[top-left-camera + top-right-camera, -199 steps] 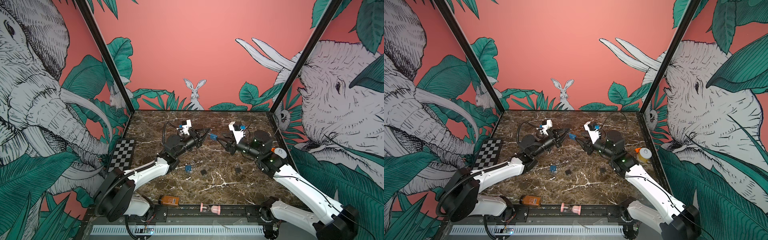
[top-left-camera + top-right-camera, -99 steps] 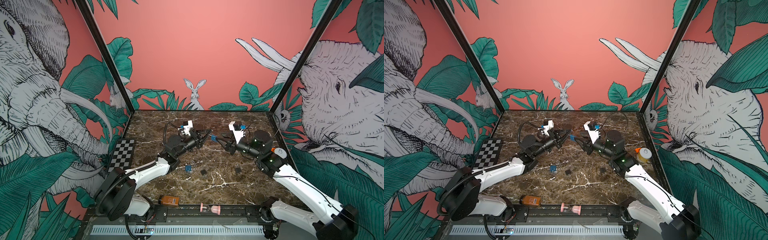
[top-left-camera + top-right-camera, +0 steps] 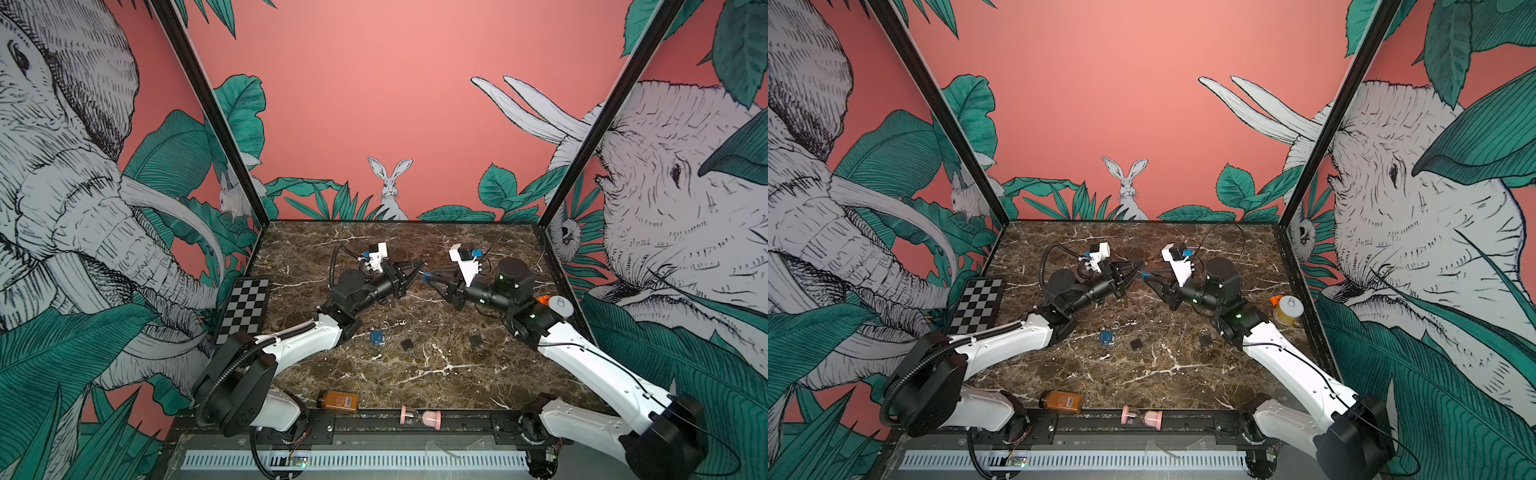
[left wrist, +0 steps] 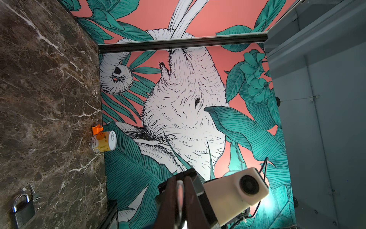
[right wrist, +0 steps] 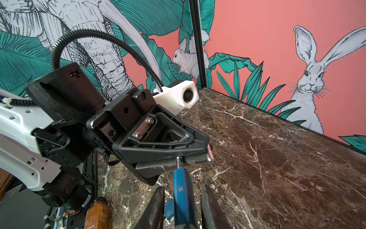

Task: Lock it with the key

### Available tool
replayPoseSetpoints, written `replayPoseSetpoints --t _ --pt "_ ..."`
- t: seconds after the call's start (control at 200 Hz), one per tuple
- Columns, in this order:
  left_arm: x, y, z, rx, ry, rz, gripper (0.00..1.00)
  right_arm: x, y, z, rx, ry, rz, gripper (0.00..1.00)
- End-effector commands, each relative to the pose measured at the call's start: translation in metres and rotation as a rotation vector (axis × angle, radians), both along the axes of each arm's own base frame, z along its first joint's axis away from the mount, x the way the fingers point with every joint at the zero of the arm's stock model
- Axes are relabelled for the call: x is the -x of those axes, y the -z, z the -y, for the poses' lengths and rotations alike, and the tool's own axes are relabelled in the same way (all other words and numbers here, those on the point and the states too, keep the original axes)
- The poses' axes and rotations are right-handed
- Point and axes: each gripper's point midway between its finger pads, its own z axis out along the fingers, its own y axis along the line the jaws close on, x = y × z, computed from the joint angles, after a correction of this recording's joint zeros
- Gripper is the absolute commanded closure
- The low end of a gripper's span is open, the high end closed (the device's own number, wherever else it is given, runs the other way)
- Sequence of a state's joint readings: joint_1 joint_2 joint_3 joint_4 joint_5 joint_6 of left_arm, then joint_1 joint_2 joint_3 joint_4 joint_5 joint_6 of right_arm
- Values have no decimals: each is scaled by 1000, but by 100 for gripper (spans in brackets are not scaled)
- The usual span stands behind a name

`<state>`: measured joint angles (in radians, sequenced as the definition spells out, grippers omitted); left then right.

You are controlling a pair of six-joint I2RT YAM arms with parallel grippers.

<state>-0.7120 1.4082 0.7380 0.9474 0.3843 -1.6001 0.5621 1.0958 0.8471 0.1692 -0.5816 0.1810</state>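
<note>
In both top views the left gripper (image 3: 420, 263) and the right gripper (image 3: 429, 277) meet tip to tip just below the centre of the frame, raised over the marble table (image 3: 415, 374). Between them is the blue padlock (image 5: 182, 198). The right wrist view shows it at the bottom centre of the frame, standing between the right gripper's fingers. Those jaws are apart, with a gap visible on each side of the blue body. From the padlock's end a thin metal piece (image 4: 179, 190) runs into the left gripper, whose jaws are pressed together on it. Whether this piece is the key or the shackle cannot be told. Lower in the top views, three small things lie on the table in a row: a small blue block (image 3: 376, 337) left of centre, a black padlock (image 3: 407, 344) at centre and a grey padlock (image 3: 476, 337) right of centre. The grey padlock has keys (image 4: 32, 191) beside it, seen in the lower left of the left wrist view. A yellow can (image 3: 1287, 309) stands at the table's right edge. An amber bottle (image 3: 337, 401) and a pink hourglass (image 3: 420, 416) lie along its front edge, and a checkerboard (image 3: 245, 307) sits at the left.
</note>
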Motion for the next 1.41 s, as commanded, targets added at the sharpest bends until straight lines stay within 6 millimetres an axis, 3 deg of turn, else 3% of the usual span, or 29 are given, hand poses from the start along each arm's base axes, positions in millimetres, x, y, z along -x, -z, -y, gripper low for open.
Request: replayPoseSetpoints --t 0.0,0.225,1.035,1.23,1.4 --pt "6 -34 -1 61 12 79 100 4 -9 -1 -36 -17 31 71" --pt "4 -32 1 61 14 76 100 4 -6 -1 -26 -18 19 75" --pt "4 -35 2 64 21 85 100 -4 9 0 -4 18 -21 72" --pt "4 -31 2 58 20 81 100 -2 5 1 -14 15 -9 93" --pt "2 -26 4 33 26 91 100 0 4 3 -24 21 -18 100"
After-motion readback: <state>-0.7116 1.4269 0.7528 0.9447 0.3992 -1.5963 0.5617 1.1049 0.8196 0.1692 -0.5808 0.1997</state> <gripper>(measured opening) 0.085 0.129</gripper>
